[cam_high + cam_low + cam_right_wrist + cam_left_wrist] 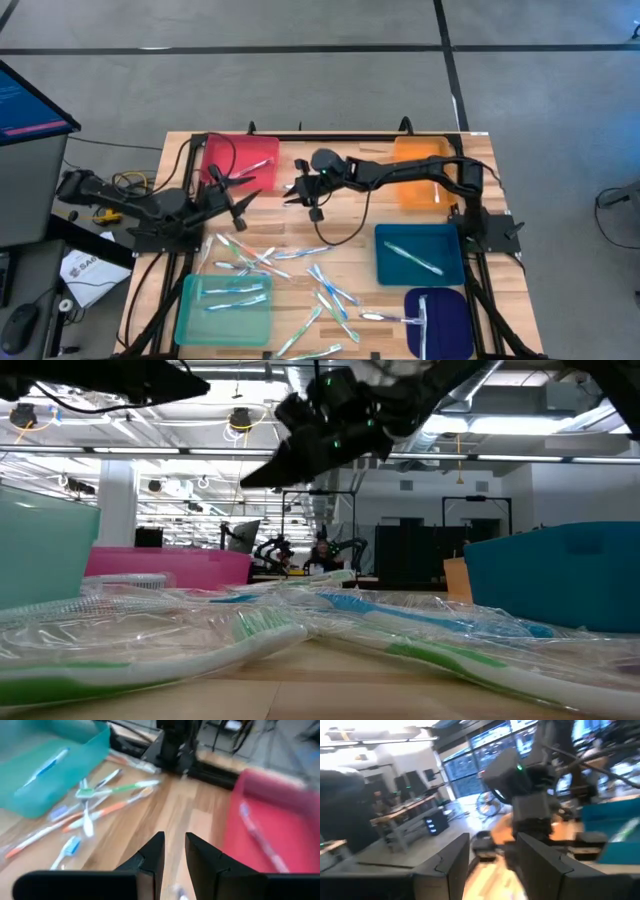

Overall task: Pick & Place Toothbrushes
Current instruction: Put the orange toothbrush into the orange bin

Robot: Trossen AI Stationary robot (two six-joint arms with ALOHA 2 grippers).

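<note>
Several toothbrushes [270,265] lie loose on the wooden table's middle, some in clear wrappers [300,630]. One toothbrush [255,167] lies in the red tray [235,150], which also shows in the right wrist view [280,805]. My right gripper [293,192] reaches across to the red tray's right side and hovers above a toothbrush on the wood [173,845]. Its fingers stand a narrow gap apart with nothing between them. My left gripper [235,195] hangs over the red tray's near edge, pointing level at the right arm. It is open [492,870] and empty.
A light teal tray [225,310] at the near left holds a few toothbrushes. A blue tray [420,255] and a dark blue tray [440,320] on the right each hold one. An orange tray [425,170] sits at the far right, under the right arm. A black cable [345,225] loops over the table's middle.
</note>
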